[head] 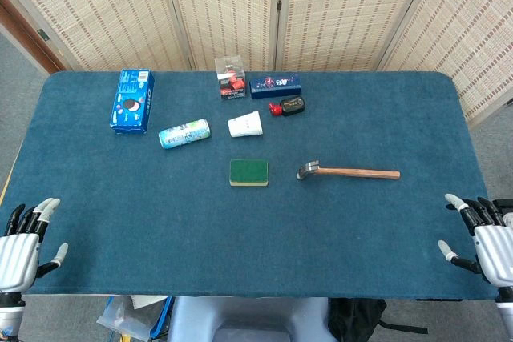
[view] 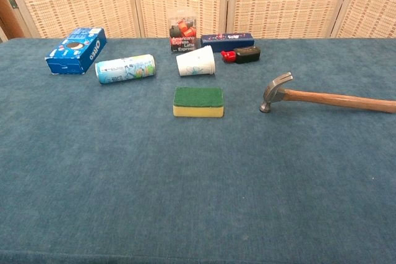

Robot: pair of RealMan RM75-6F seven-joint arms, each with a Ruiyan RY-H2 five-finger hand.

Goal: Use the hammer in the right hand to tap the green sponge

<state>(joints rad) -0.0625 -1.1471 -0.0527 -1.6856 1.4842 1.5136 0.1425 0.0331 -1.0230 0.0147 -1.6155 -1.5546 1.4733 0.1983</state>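
While we wait, hands: left hand (head: 20, 247) and right hand (head: 490, 244) spread, holding nothing.
Hammer (view: 322, 95): steel head, wooden handle, lying flat right of sponge.
Sponge (view: 198, 101): rectangular, green top, yellow foam, on blue cloth (view: 185, 183).

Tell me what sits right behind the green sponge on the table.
Behind the green sponge lies a white paper cup on its side, apart from it. Further back stand a clear capsule box and a dark blue box. The cup's inside is not visible.

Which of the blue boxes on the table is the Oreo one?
The larger light-blue cardboard box at the far left, printed with "OREO". The slim dark-blue box sits further right, behind the white paper cup.
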